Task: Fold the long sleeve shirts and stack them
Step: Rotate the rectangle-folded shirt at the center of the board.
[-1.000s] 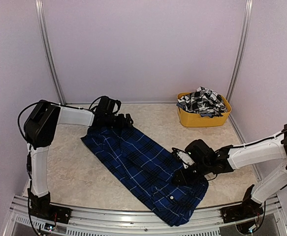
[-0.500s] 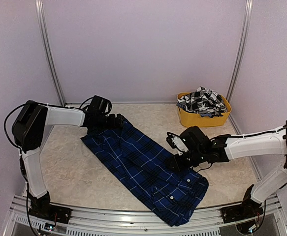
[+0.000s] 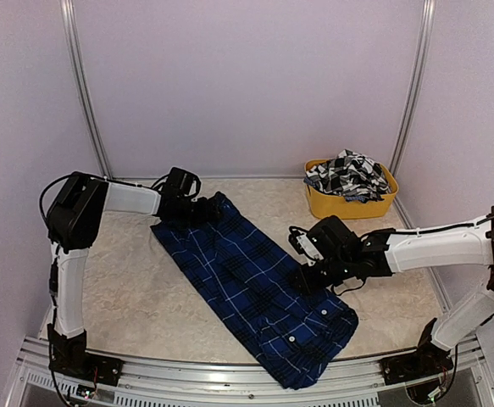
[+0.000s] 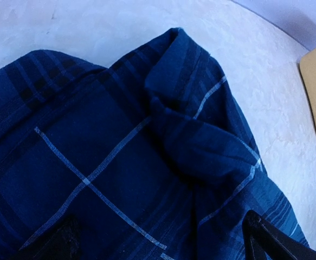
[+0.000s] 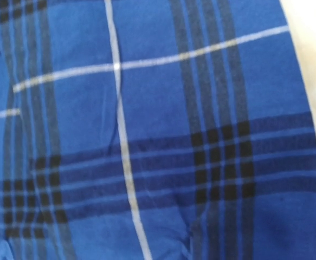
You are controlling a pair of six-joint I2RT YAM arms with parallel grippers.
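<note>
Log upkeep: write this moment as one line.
blue shirt: laid out | left end effector: open, far end | right end effector: over shirt | checked shirt: in tub

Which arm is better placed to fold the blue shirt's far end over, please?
Likely left: the left end effector is open at the far end of the blue plaid shirt; the right end effector is midway along its edge.

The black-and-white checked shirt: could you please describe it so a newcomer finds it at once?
At the table's far right corner stands a yellow tub. The checked shirt lies bunched inside it. Unlike the blue plaid shirt spread across the table, it is black and white.
</note>
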